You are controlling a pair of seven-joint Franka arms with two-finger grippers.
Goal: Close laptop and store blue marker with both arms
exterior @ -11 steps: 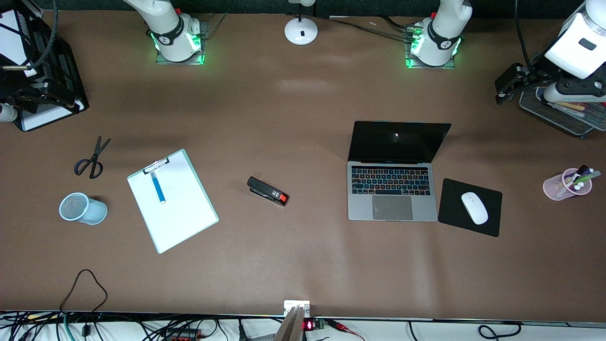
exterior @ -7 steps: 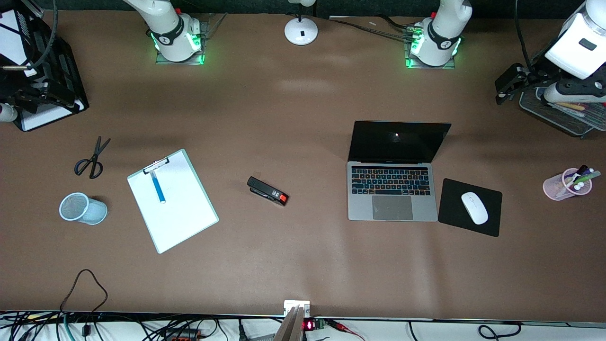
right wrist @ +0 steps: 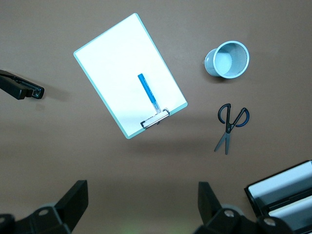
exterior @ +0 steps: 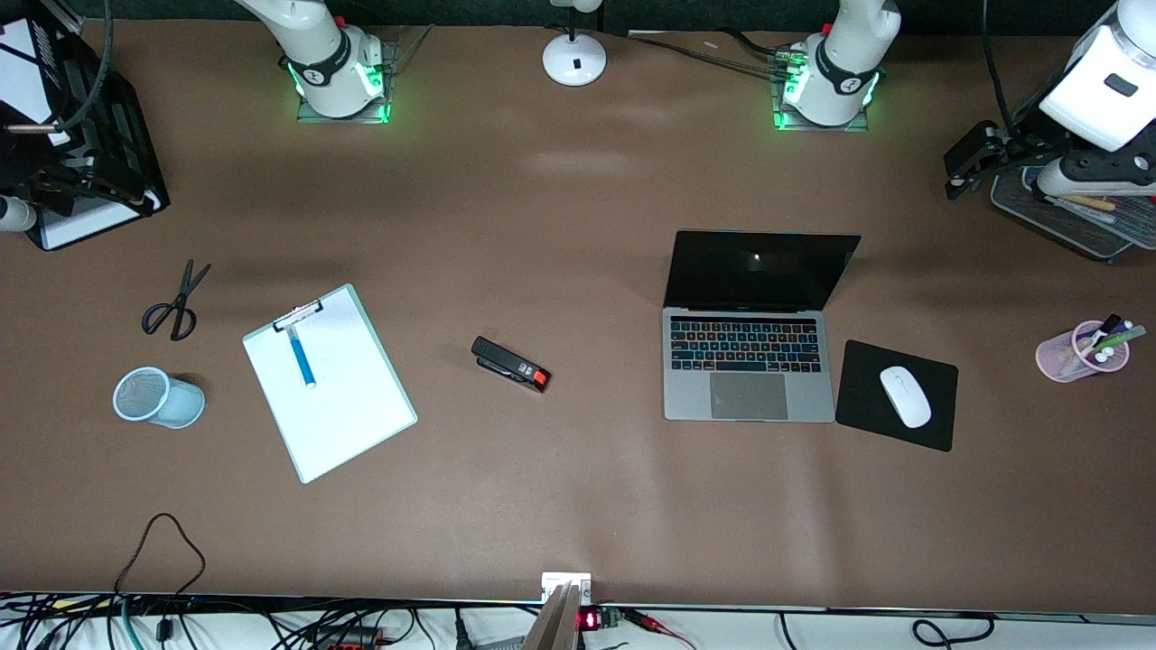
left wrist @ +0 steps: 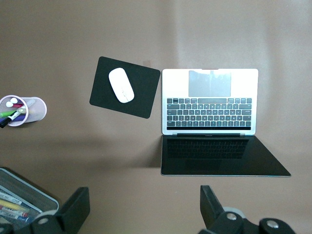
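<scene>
The laptop (exterior: 750,366) lies open with its black screen up, toward the left arm's end of the table; it also shows in the left wrist view (left wrist: 209,102). The blue marker (exterior: 301,357) lies on a white clipboard (exterior: 343,406) toward the right arm's end, and shows in the right wrist view (right wrist: 147,92). My left gripper (left wrist: 145,207) is open and empty, high over bare table between its base and the laptop; in the front view it shows as a black hand (exterior: 968,162). My right gripper (right wrist: 144,202) is open and empty, high over bare table between its base and the clipboard.
A light-blue mesh cup (exterior: 158,397) stands upright beside the clipboard, with scissors (exterior: 176,302) nearby. A black stapler (exterior: 510,364) lies mid-table. A white mouse (exterior: 905,395) sits on a black pad (exterior: 935,429). A pink cup of markers (exterior: 1082,352) and a mesh tray (exterior: 1057,221) stand at the left arm's end.
</scene>
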